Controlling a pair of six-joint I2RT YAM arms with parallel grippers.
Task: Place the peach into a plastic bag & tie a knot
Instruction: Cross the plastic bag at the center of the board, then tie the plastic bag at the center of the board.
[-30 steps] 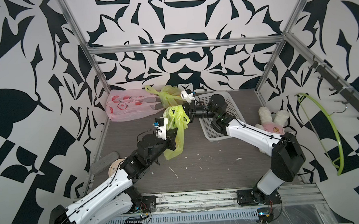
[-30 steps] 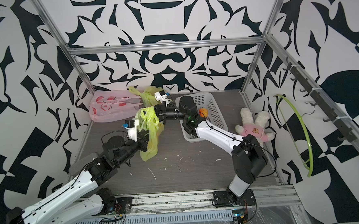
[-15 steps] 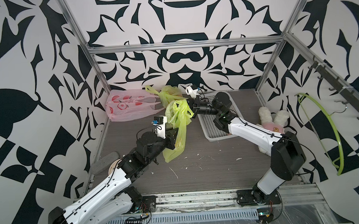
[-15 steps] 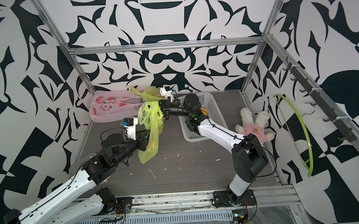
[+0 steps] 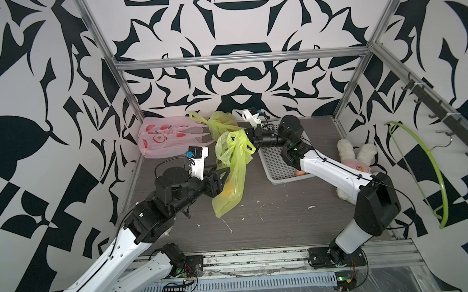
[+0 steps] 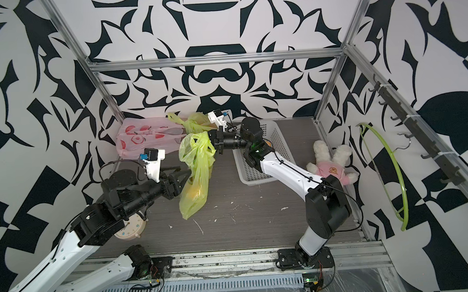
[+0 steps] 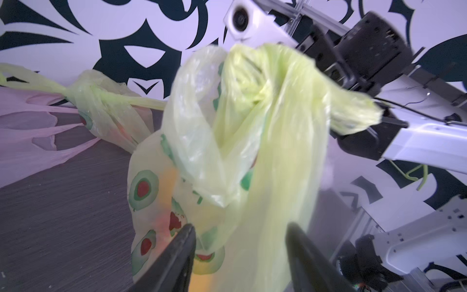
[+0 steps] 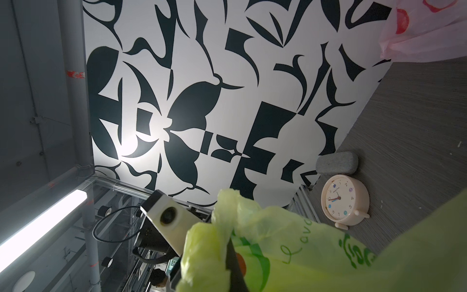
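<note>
A yellow-green plastic bag (image 5: 236, 163) (image 6: 199, 165) hangs by its bunched top from my right gripper (image 5: 250, 140) (image 6: 216, 142), which is shut on it. Its bottom corner hangs clear of the table. The peach (image 5: 228, 192) (image 6: 195, 194) shows as an orange-yellow lump low inside the bag. My left gripper (image 5: 223, 180) (image 6: 183, 179) stands open beside the bag's lower half. In the left wrist view its jaws (image 7: 240, 227) frame the bag (image 7: 265, 151) without pinching it. The right wrist view shows the gripper (image 8: 230, 250) buried in bag plastic (image 8: 303, 252).
A pink bag (image 5: 166, 136) and a knotted yellow-green bag (image 5: 220, 122) lie at the back wall. A white basket (image 5: 280, 163) sits under the right arm, a plush rabbit (image 5: 357, 156) beside it. A clock (image 6: 130, 226) stands front left. A green hoop (image 5: 432, 169) hangs on the right wall.
My left gripper has opened and let go of the bag. The right gripper has carried the bag's top a little back and up, so the bag now hangs from it alone.
</note>
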